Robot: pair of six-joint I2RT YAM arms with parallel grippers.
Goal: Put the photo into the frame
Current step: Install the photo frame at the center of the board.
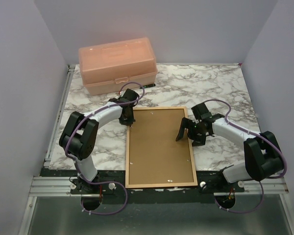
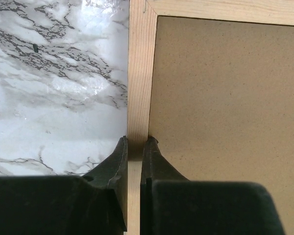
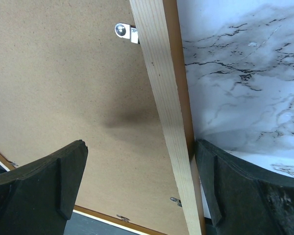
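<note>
Frame [image 1: 160,185]: laid back-up on the counter [image 1: 220,88], between the two sets of fingers, with its brown backing board [image 1: 159,147] seated inside the rails.
Photo: not seen in any view (whether it lies beneath the board cannot be told).
Left fingers [image 1: 129,120]: pressed together on the left rail near its far corner. The wood is pinched between the tips, with counter outside one tip and board outside the other.
Right fingers [image 1: 188,134]: spread wide astride the right rail, not clamped on it. One tip hangs over the board, the other just beside the rail's outer edge.
Metal tab [image 3: 123,31]: fixed at the rail ahead of the right fingers, lying over the board's edge.
Step in hand: judged to be securing both side rails.
Done well: the right fingers should be lowered until the rail is centred between them, then closed squarely. The tab should be avoided, and both rails kept level so nothing is twisted against the left grip.
Pink box [image 1: 116,63]: well beyond the left fingers.
</note>
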